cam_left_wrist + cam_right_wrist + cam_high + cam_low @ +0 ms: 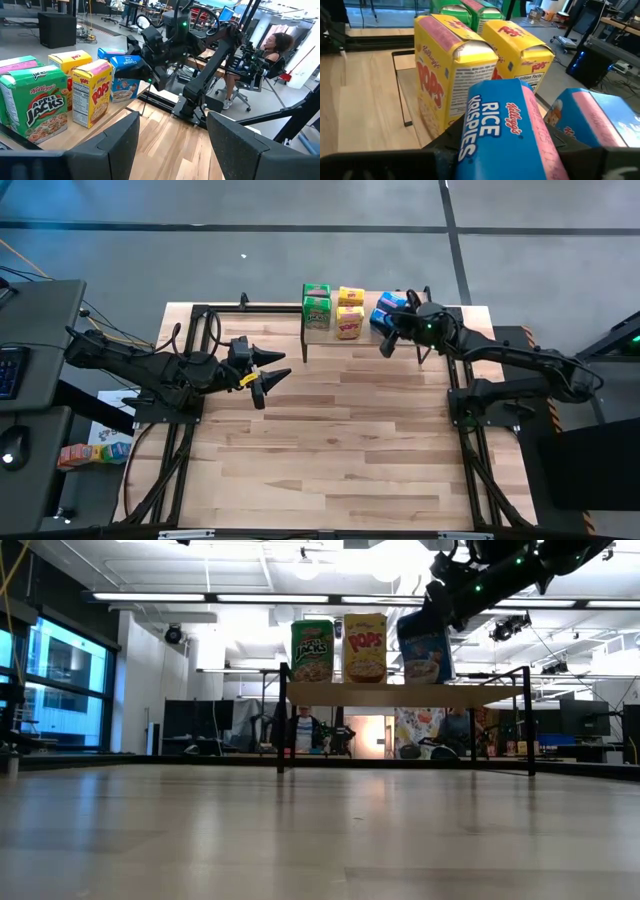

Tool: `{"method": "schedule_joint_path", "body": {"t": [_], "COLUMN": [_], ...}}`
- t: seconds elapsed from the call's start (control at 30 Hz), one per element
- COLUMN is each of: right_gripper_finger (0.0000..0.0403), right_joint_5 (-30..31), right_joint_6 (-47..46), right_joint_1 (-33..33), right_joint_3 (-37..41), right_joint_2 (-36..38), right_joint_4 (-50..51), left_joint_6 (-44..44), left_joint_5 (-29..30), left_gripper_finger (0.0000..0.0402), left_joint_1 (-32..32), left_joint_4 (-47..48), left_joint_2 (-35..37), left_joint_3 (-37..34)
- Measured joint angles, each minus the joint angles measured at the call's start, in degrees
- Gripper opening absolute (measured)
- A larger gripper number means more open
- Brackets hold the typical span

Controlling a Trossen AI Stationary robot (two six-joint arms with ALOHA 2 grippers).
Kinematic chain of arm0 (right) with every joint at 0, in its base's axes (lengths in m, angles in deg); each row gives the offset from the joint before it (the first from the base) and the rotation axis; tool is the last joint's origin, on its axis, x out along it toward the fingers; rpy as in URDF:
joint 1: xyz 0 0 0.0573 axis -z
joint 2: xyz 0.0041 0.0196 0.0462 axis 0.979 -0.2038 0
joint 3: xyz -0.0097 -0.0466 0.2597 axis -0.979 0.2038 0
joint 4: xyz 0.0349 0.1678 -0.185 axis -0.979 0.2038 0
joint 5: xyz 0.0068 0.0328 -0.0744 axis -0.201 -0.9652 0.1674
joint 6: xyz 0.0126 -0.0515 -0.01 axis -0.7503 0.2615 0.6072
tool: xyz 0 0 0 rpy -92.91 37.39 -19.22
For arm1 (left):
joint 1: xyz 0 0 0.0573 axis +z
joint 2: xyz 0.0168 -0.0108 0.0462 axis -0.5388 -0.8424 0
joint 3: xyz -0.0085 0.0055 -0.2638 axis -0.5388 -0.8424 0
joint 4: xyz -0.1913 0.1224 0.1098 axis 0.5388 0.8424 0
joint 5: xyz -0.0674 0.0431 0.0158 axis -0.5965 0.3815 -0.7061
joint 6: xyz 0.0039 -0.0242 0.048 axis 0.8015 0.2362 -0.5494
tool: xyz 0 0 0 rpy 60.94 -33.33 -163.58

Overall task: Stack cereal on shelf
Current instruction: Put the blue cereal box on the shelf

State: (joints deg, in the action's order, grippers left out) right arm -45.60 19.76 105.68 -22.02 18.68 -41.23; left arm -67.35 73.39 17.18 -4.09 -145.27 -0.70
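**A:** Low view first: what is closest?

**B:** Bare wood desk (300,830) fills the foreground. Beyond it stands the shelf (405,694), a light board on thin black legs. On it, side by side, are a green Apple Jacks box (312,651) and a yellow Pops box (365,648). A blue Rice Krispies box (427,653) is beside them at the shelf's right end, tilted, its base at the board's top edge.

**A:** What holds the blue box?

**B:** The right gripper (397,322), reaching in from above. Its jaws are pinching the Rice Krispies box by its sides; the right wrist view shows the box upright between the dark fingers (470,155).

**A:** Are there more boxes?

**B:** Yes. From above, a second green box (316,291), a second yellow box (351,296) and a second blue box (392,302) stand in a back row just behind the front ones.

**A:** And the other arm?

**B:** The left gripper (272,366) hangs over the desk's left side, well apart from the shelf, jaws spread and holding nothing.

**A:** Anything farther off?

**B:** A person (272,57) sits in a chair in the room beyond the desk.
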Motion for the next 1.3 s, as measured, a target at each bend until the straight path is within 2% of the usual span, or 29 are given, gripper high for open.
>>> {"method": "schedule_joint_path", "body": {"t": [0.47,0.63,1.03,1.3], "right_gripper_finger": [0.0115,0.0116,0.0211,0.022], "right_joint_5": [-1.91,0.08,-0.55,-0.87], "right_joint_6": [-1.45,-1.98,-4.07,-4.07], "right_joint_1": [0.49,0.42,0.44,0.42], "right_joint_3": [-0.01,-0.01,0.23,0.23], "right_joint_2": [0.02,0.02,-0.09,1.97], "right_joint_4": [0.32,0.43,0.27,-1.22], "left_joint_6": [-0.02,-0.02,-0.04,-0.06], "left_joint_5": [0.0,0.0,0.0,0.0], "left_gripper_finger": [0.0223,0.0223,0.0223,0.0223], "left_joint_1": [0.0,0.0,0.0,0.02], "left_joint_4": [0.02,0.07,0.52,0.51], "left_joint_2": [0.0,0.0,0.0,0.0], "left_joint_3": [0.0,0.0,0.0,0.0]}}
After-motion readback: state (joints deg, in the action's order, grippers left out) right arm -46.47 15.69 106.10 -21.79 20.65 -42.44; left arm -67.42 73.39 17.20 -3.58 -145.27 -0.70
